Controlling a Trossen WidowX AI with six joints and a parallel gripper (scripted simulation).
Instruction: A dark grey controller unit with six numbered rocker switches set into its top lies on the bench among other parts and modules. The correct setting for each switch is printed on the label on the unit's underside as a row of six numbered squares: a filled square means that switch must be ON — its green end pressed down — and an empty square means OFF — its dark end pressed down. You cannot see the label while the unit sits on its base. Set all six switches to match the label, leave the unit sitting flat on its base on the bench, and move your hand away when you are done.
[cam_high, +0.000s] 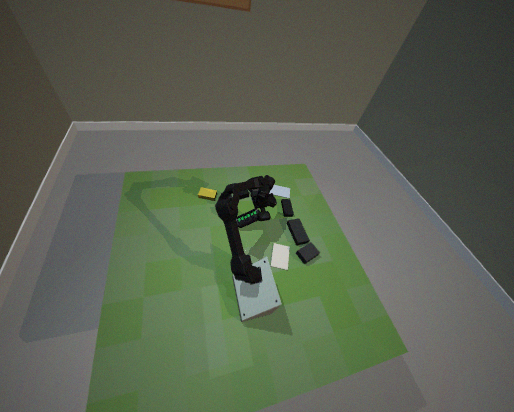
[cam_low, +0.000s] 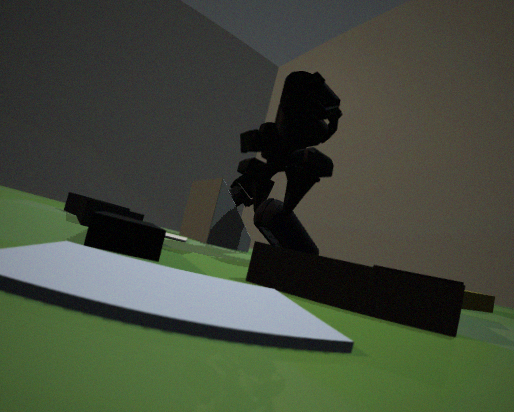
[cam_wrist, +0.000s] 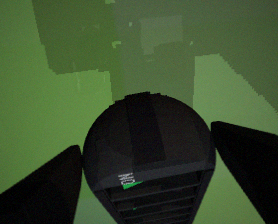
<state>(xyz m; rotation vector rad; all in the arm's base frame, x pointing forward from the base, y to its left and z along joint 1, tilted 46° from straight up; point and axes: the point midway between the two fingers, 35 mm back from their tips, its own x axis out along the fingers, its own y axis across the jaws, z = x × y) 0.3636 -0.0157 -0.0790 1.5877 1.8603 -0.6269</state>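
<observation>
The dark controller unit (cam_high: 247, 218) (cam_low: 287, 232) (cam_wrist: 150, 145) is tilted, one end up at the fingers and the other end lower. Green rocker ends show along its top in the top view. The wrist view shows its rounded end, with a white marking, a green patch and dark rocker edges below. My gripper (cam_high: 262, 212) (cam_low: 270, 203) (cam_wrist: 146, 141) is shut on the unit near its raised end, one fingertip against each side. The label is hidden, the rocker settings cannot be read, and whether the lower end touches the bench is hidden behind a dark block.
Dark blocks (cam_high: 287, 207) (cam_high: 298, 231) (cam_high: 308, 253) (cam_low: 125, 237) lie to the right of the unit in the top view. A light blue plate (cam_high: 282, 191) (cam_low: 150, 290), a cream plate (cam_high: 280, 256), a yellow block (cam_high: 207, 193) (cam_low: 479, 302) and the arm's pale base (cam_high: 260, 300) also show.
</observation>
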